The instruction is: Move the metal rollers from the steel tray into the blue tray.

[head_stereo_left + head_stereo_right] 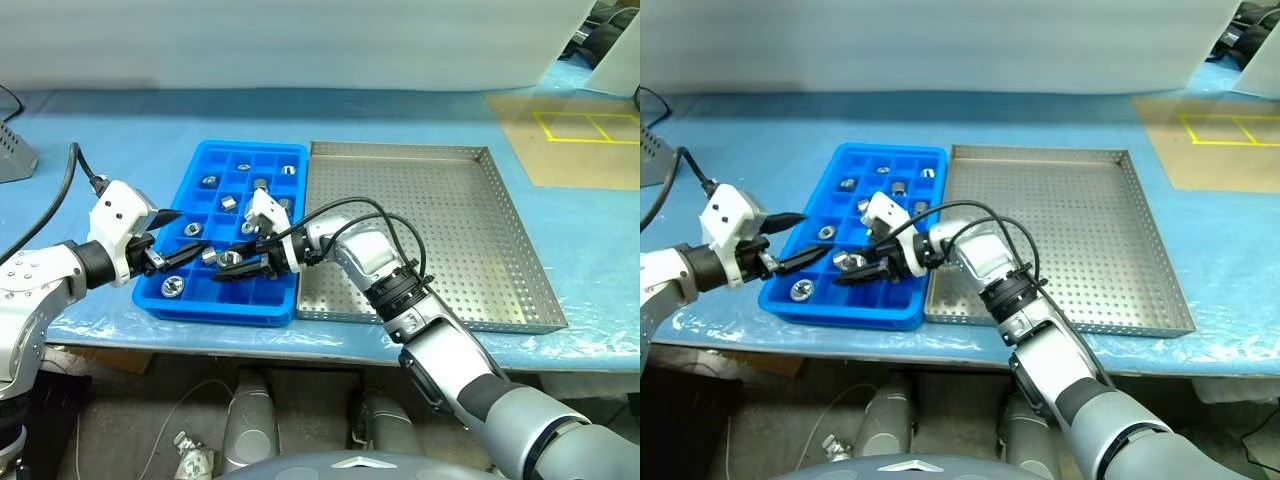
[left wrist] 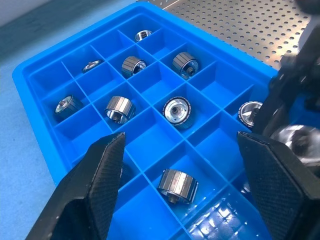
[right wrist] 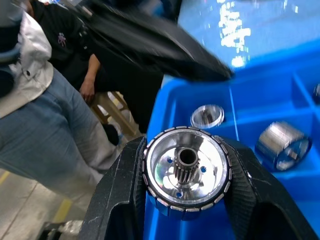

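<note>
The right pincer (image 1: 238, 268) pinched one of the metal rollers (image 3: 186, 170) over the lower middle of the blue tray (image 1: 200, 158), which sat left of centre in the head view on the table (image 1: 420, 120). Its two black fingers pressed on the roller's ribbed rim, the toothed hub facing the wrist camera. The left pincer (image 1: 172, 258) hovered at the tray's lower left edge, jaws spread and holding nothing.

Several rollers still lay in the grid's compartments, one to a cell, among them one (image 2: 177, 109) near the middle and another (image 2: 177, 185) in a cell nearer the left pincer. The steel tray (image 1: 500, 200), just beside the blue one on its right, showed a bare perforated floor where it was not hidden by the right arm. By that showing the job looked barely begun, with the held roller still over the blue tray. A person stood in the background of the right wrist view.
</note>
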`<act>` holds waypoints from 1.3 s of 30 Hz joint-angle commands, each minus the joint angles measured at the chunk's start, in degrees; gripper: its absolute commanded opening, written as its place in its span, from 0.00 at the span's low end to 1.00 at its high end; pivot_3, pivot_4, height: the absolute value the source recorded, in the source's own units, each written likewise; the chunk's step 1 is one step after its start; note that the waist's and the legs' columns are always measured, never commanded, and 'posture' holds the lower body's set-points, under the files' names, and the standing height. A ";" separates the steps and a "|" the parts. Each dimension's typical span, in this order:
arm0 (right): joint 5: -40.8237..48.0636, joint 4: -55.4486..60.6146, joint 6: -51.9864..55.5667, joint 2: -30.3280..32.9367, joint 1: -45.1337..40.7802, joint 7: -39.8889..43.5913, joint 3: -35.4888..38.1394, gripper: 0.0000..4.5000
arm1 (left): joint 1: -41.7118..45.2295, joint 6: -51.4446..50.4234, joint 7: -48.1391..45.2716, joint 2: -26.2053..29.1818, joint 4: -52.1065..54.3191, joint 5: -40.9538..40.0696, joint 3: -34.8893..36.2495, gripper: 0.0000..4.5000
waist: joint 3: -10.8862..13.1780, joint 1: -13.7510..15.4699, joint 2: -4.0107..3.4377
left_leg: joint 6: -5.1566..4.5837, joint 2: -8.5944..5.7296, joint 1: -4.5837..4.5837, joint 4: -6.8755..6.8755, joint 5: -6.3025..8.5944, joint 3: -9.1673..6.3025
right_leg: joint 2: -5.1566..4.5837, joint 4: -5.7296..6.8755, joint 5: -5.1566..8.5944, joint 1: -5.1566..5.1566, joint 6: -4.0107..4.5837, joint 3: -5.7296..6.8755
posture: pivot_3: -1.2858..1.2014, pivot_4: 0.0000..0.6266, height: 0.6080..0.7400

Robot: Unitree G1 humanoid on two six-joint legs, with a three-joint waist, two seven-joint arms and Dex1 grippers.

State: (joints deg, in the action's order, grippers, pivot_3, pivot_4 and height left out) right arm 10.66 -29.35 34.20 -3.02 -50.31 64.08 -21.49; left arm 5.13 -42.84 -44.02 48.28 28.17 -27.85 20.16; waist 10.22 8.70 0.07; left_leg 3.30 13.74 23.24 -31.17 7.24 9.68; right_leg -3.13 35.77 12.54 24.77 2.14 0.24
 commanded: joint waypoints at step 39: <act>1.40 38.18 5.31 29.60 23.58 -26.61 24.71 0.81 | 29.21 21.89 -10.32 -20.17 -38.29 11.03 -27.45 0.83 | -0.14 -7.44 0.11 | 0.35 -0.11 -0.34 -0.18 -0.25 0.01 | 0.19 0.03 -0.13 -0.24 -0.09 -0.41 | 0.41 0.24 1.00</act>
State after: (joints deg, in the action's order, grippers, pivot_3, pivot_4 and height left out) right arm 11.47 6.42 39.94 26.50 -26.29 38.26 3.61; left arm 33.65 -22.20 -53.61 28.03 -10.77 -17.30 -7.24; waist 10.08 1.26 0.18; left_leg 3.63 13.63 22.86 -31.36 7.00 9.69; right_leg -2.94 35.79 12.41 24.48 2.05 -0.18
